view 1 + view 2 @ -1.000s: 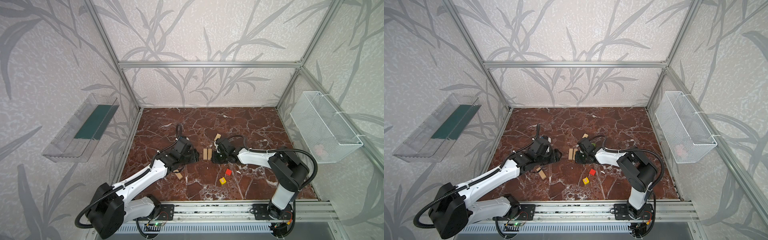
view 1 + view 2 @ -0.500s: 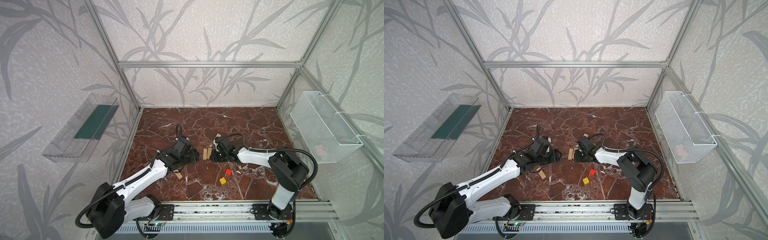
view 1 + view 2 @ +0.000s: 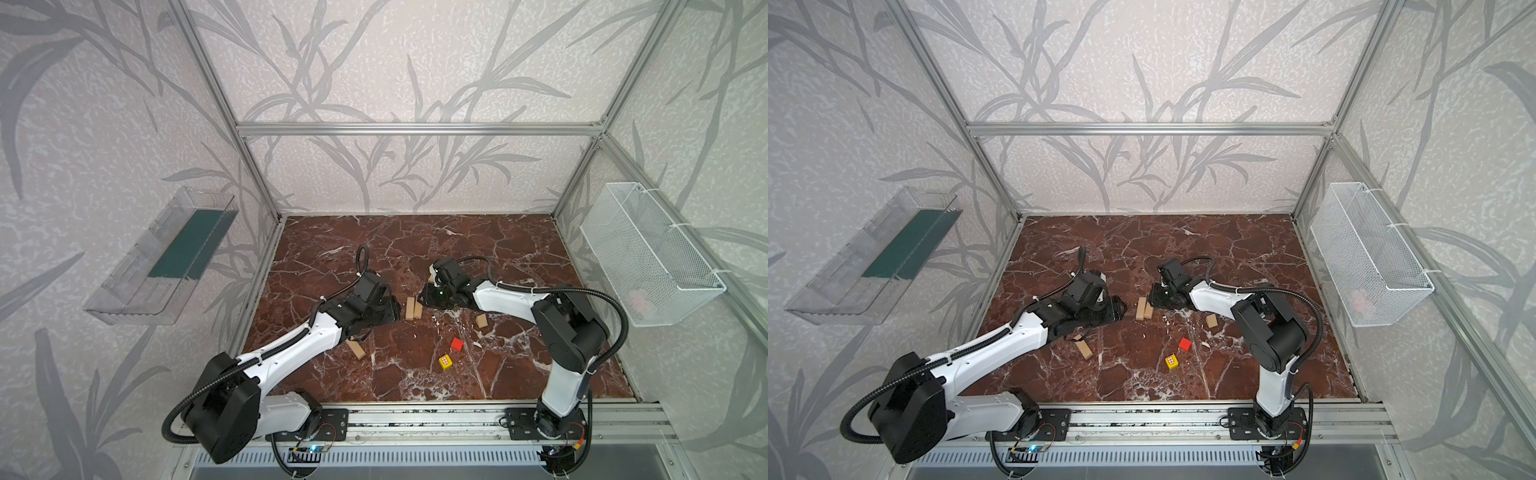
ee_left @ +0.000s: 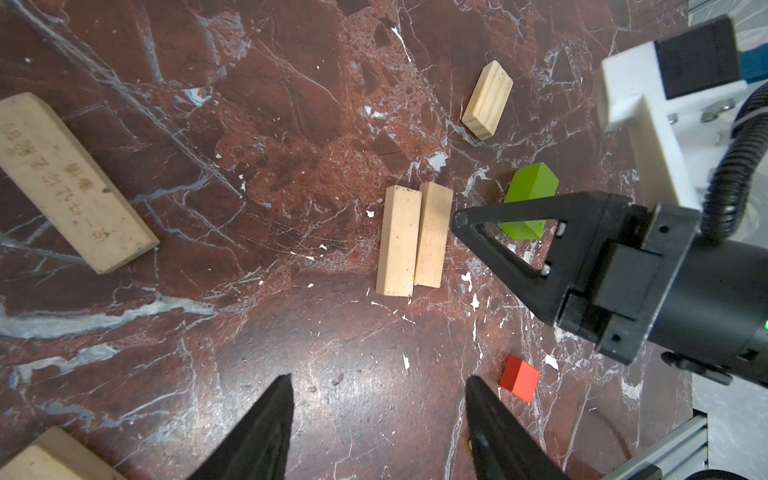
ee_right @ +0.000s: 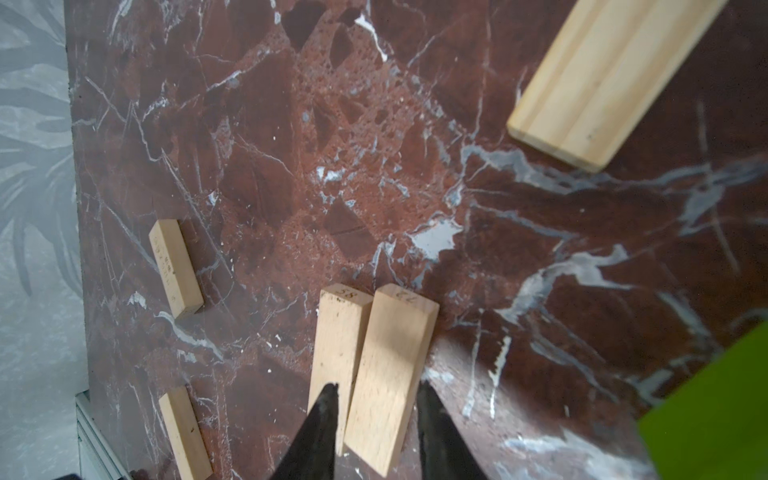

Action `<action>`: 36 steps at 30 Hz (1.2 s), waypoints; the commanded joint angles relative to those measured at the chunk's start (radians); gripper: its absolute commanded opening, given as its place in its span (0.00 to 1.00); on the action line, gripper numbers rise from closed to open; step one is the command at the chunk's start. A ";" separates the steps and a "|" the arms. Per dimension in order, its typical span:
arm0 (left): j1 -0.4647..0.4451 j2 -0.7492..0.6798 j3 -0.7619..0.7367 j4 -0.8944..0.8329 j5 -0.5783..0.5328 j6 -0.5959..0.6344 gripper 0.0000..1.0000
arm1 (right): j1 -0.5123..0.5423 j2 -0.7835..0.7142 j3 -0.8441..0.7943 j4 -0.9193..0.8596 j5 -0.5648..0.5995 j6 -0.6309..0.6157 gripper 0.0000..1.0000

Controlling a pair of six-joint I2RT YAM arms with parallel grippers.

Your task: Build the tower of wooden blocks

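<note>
The wood block tower (image 3: pixel 414 308) is barely begun. It amounts to two tan bars (image 4: pixel 413 241) lying flat on the red marble tabletop (image 3: pixel 498 241), side by side with their long faces touching, near the middle between the two arms. Nothing is stacked on them, so by my reading only the bottom layer is down.

The right end effector (image 5: pixel 376 395) sits at the right side of this pair, toward its far end. Its fingers are slightly spread to either side of one bar, and one fingertip overlaps the neighbouring bar. That suggests it hangs just above the wood and is not pinching it. Just beside it, on the side away from the pair, lies a green bar (image 4: pixel 530 195), partly hidden behind its finger.

The left end effector (image 4: pixel 376 415) points at the pair from the opposite side, near but apart from it. Its fingers are spread wide with nothing between them.

The other pieces are scattered. A red cube (image 3: pixel 457 343) and a yellow cube (image 3: pixel 445 361) with a patterned face sit close together, nearer the front rail. A loose tan bar (image 3: pixel 356 350) lies beside the left arm, and a short tan bar (image 3: pixel 481 321) lies beside the right arm. The wrist views show a few more plain bars lying about.

Nearly everything is left to do: the remaining tan bars, the green bar and both cubes all have to go onto the pair.
</note>
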 commanded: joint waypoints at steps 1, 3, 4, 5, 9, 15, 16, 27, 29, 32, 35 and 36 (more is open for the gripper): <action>0.006 0.015 0.045 -0.001 0.003 0.021 0.64 | -0.015 0.026 0.035 -0.038 0.030 0.004 0.34; 0.006 0.022 0.051 0.000 0.003 0.025 0.64 | -0.018 0.039 0.050 -0.043 0.039 0.004 0.34; 0.007 0.027 0.055 0.000 0.004 0.029 0.64 | -0.020 0.045 0.058 -0.050 0.041 0.002 0.34; 0.007 0.031 0.064 -0.004 0.005 0.035 0.64 | -0.023 0.056 0.067 -0.060 0.047 0.003 0.34; 0.009 0.055 0.093 -0.024 0.008 0.049 0.64 | -0.032 0.076 0.089 -0.063 0.055 0.006 0.32; 0.010 0.081 0.106 -0.015 0.028 0.058 0.64 | -0.040 0.112 0.113 -0.063 0.043 0.004 0.26; 0.010 0.086 0.108 -0.016 0.030 0.059 0.64 | -0.040 0.112 0.113 -0.058 0.039 0.004 0.25; 0.012 0.109 0.114 -0.015 0.037 0.060 0.63 | -0.040 0.125 0.109 -0.014 -0.024 -0.004 0.23; 0.012 0.108 0.114 -0.015 0.038 0.060 0.63 | -0.040 0.129 0.112 -0.013 -0.024 -0.001 0.24; 0.012 0.109 0.114 -0.015 0.039 0.058 0.63 | -0.040 0.133 0.109 0.005 -0.034 0.002 0.24; 0.012 0.109 0.110 -0.015 0.040 0.057 0.63 | -0.040 0.138 0.111 0.007 -0.047 0.003 0.24; 0.012 0.109 0.111 -0.016 0.040 0.057 0.63 | -0.039 0.136 0.108 0.009 -0.048 0.002 0.24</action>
